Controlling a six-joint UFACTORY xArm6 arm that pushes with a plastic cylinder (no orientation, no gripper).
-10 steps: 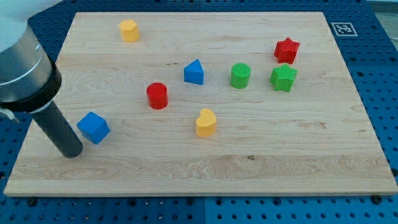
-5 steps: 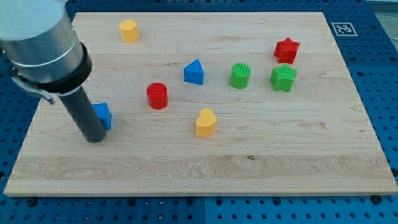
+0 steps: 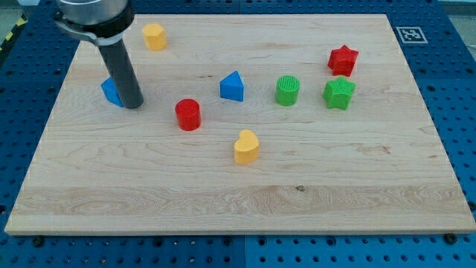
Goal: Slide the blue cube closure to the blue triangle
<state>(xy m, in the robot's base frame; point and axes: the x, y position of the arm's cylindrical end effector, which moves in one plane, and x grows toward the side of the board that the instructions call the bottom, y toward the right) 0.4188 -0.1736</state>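
Note:
The blue cube (image 3: 111, 91) lies at the board's upper left, partly hidden behind my rod. My tip (image 3: 132, 105) rests on the board right against the cube's right side. The blue triangle (image 3: 233, 86) stands near the board's middle top, well to the right of the cube. The red cylinder (image 3: 189, 115) sits between them, slightly lower.
A yellow block (image 3: 154, 36) is at the top left. A yellow heart (image 3: 246, 147) lies in the middle. A green cylinder (image 3: 287, 90), a green star (image 3: 339, 93) and a red star (image 3: 343, 59) stand at the right. The wooden board (image 3: 297, 208) lies on blue pegboard.
The blue cube has moved up the board from the lower left to the upper left. My rod has moved up and right with it and now stands on the cube's right side.

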